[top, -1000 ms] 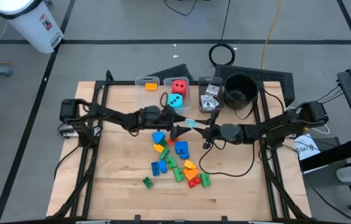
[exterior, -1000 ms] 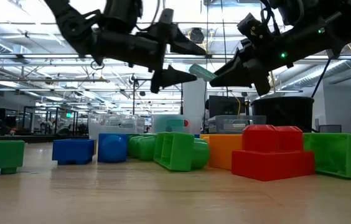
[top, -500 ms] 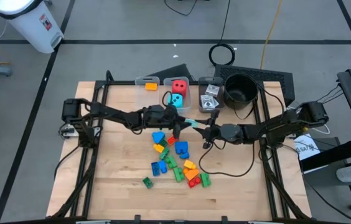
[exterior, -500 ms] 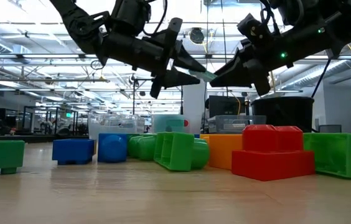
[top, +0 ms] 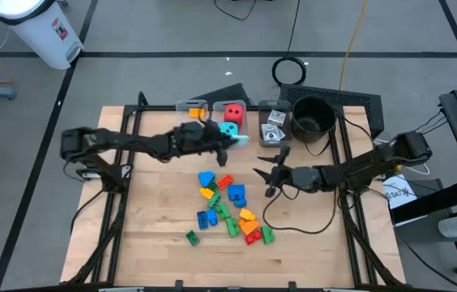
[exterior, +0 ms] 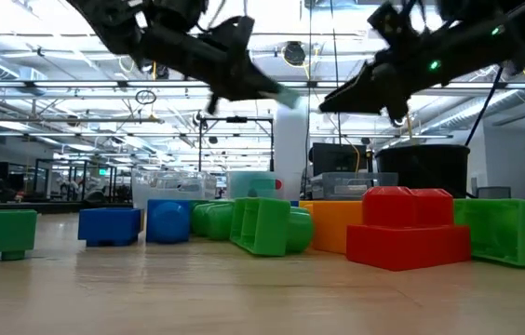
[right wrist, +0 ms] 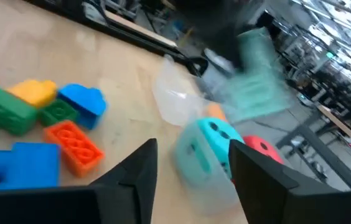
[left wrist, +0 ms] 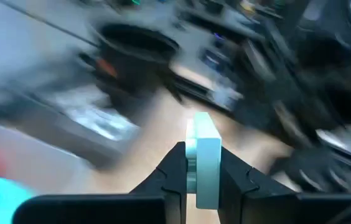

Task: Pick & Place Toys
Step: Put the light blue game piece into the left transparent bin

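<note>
A pale teal flat plastic piece [left wrist: 202, 158] is clamped in the left gripper [top: 227, 143], over the lower-right part of the clear bin w/ dice [top: 241, 126], upper centre; right gripper [top: 267, 177] is spread open, empty.

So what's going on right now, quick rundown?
Left pincer shut on a pale green piece, up near the dice bin. Right pincer open, empty, above the table. Brick pile waiting; nothing blocking.
</note>
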Controlling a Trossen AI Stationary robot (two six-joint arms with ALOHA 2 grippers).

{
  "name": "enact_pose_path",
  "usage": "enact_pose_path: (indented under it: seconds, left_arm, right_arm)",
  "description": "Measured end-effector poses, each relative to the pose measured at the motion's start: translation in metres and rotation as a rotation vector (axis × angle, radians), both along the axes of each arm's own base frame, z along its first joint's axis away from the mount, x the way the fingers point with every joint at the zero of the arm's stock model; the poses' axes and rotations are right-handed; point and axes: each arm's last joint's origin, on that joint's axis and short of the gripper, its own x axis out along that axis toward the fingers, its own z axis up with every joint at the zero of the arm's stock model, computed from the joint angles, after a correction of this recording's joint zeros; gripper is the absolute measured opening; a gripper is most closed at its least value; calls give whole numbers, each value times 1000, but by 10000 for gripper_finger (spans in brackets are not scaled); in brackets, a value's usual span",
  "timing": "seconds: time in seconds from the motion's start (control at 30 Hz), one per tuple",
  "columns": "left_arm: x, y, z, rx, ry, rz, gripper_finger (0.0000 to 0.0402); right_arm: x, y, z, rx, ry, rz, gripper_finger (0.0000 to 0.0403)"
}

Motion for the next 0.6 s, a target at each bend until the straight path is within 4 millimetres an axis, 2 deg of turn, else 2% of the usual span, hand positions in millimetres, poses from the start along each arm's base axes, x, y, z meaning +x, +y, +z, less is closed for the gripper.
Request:
enact_pose_path:
  seconds: [0.23, 0.3, 0.47, 0.6]
  left_arm:
    - [-48, 3, 28, 251, 287, 353, 45]
    - [-61, 6, 29, 300, 389, 487, 45]
    - [-82, 24, 14, 328, 616, 709, 45]
    - [-90, 48, -11, 278, 683, 740, 45]
  right_arm:
    - [-14, 12, 24, 8, -83, 17, 179]
    - [-17, 13, 29, 22, -109, 24, 179]
    - [-20, 13, 30, 27, -102, 24, 180]
    - [-20, 13, 29, 25, -90, 21, 180]
